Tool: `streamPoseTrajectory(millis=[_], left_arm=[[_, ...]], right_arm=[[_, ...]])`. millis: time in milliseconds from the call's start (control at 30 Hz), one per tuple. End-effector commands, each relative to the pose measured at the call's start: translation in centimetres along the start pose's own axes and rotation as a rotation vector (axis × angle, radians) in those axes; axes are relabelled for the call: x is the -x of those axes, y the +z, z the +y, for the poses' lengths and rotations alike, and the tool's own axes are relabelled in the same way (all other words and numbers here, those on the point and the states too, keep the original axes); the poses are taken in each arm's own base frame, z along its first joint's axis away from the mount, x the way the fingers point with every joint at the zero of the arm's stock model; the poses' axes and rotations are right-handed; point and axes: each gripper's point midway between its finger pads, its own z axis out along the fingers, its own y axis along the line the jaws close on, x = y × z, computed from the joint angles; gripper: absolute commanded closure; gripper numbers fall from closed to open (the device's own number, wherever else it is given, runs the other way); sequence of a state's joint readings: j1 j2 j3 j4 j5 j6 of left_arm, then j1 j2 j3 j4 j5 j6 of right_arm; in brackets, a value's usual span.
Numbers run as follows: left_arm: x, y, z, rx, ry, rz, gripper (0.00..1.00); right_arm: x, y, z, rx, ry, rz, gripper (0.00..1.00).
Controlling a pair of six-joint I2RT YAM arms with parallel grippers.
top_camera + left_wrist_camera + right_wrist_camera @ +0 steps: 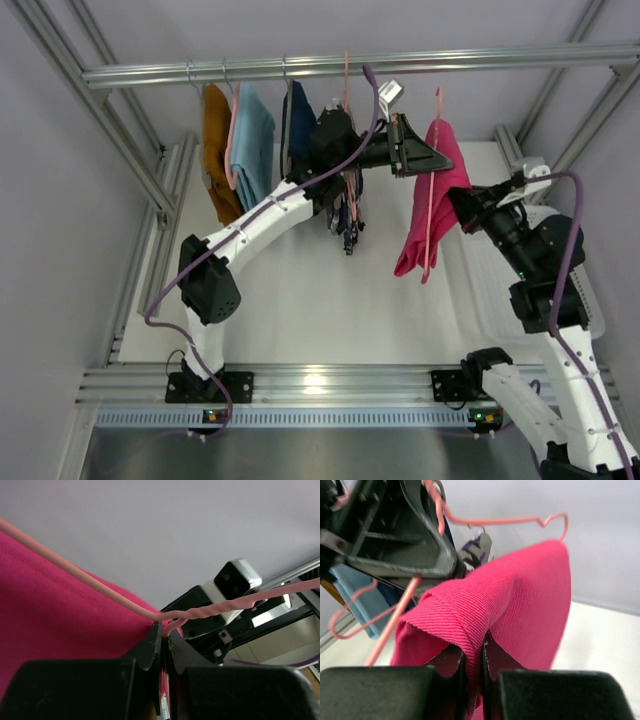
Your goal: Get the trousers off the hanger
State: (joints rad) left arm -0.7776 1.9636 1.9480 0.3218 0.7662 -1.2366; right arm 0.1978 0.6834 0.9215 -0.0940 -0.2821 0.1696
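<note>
Currently, the left hand point(164, 632) is clamped on the pink wire hanger point(80, 574), jaws together on the wire just below its twisted neck. The left arm reaches across the work area from the left, so this hand sits right of centre in the top view, close under the rail point(200, 72).

The pink trousers point(412, 245) hang folded over the hanger. The upper fold lies against the wire, and the lower edge hangs free above the tabletop point(300, 300), tapering to a narrow corner on the left. In the top view the hanger hook sits apart from the rail.

The right hand point(474, 652) is closed on the pink trousers. Its 2 fingers pinch a raised fold of cloth at the right-hand edge of the garment, and the cloth fills the slot between them. The right arm comes in from the right side.

The patterned trousers point(347, 215) hang on a second pink hanger from the rail, directly beside the left arm's wrist. A visible gap separates them from the pink trousers.

Further left on the rail hang 3 more garments, packed edge to edge: a navy one point(297, 130), a light blue one point(255, 145) and a mustard one point(218, 150).

Open room lies between the 2 arms, over the middle of the tabletop. The frame posts close off the left and right sides.
</note>
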Motion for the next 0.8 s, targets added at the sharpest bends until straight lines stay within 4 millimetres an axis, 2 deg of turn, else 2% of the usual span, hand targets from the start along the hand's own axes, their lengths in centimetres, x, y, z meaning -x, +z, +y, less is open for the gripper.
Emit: streamPoseTrajectory(millis=[0,33,167,200,367,500,633,767], left_arm=[[0.1,-1.7,-5.0,-0.066,0.197,-0.009,1.00],[-0.1,-1.8,-4.9,-0.064,0.203,-0.005,1.00],[-0.5,-2.3,-4.4,-0.035,0.227,0.005,1.00],[-0.8,-2.4,-3.6,-0.012,0.225,0.016,1.00],[-1.8,-3.1,-2.3,0.033,0.232,0.030,1.00],[-2.2,-3.2,-1.2,0.053,0.226,0.036,1.00],[-2.1,-3.1,-1.1,0.055,0.227,0.031,1.00],[-1.8,-3.0,-1.5,0.044,0.234,0.026,1.00]], right_arm=[[12.1,-4.2,2.9,0.030,-0.076,-0.332,1.00],[12.3,-4.5,2.6,0.008,-0.074,-0.326,1.00],[15.1,-6.6,2.5,-0.044,-0.109,-0.388,1.00],[16.2,-7.4,2.6,-0.057,-0.123,-0.415,1.00],[19.4,-10.2,1.1,-0.199,-0.199,-0.489,1.00],[22.4,-13.4,-0.1,-0.336,-0.267,-0.570,1.00],[23.4,-15.7,-1.7,-0.473,-0.309,-0.568,1.00],[22.5,-17.4,-4.3,-0.645,-0.373,-0.484,1.00]])
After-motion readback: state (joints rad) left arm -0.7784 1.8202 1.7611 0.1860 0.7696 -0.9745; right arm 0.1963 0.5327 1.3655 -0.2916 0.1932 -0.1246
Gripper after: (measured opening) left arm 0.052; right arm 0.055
